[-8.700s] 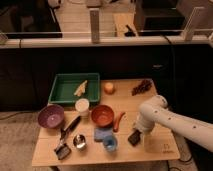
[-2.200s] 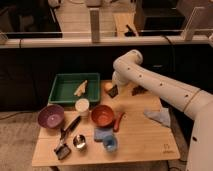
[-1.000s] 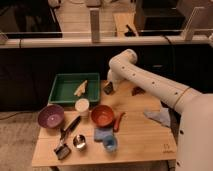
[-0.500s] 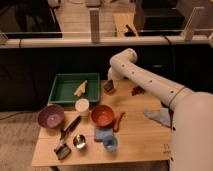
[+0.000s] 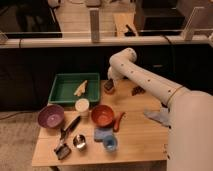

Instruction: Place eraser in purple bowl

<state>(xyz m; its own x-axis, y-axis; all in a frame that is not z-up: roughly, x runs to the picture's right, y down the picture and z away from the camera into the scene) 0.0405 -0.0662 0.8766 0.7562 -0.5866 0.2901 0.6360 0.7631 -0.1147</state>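
Broadly, we read the scene from the wooden table [image 5: 142,137] inward. The white arm [image 5: 147,81] comes in from 3 o'clock, bends high at its elbow, and drops toward the table's far side. The green tray [image 5: 56,90] fills the table's 10 o'clock corner. Two bowls sit side by side nearer the front: the purple bowl [image 5: 51,116] toward 8 o'clock, at the left edge, and the orange-red bowl [image 5: 103,115] close to the middle. A white cup [image 5: 82,105] stands between them, just in front of the tray.

The gripper [image 5: 109,84] hangs just beside the tray's right rim, above the table's far middle. We cannot tell whether it is clenched or released. A dark mass at its tip looks to us like the eraser [image 5: 108,88], since no flat black block lies anywhere on the table. Its long axis is not readable.

What the coming move turns on is this: from the gripper, the purple bowl lies at about 8 o'clock and well apart, while the orange-red bowl sits almost straight down at 6 o'clock and much nearer. We judge the carry must run leftward and toward the front, passing over the white cup and skipping the closer bowl.
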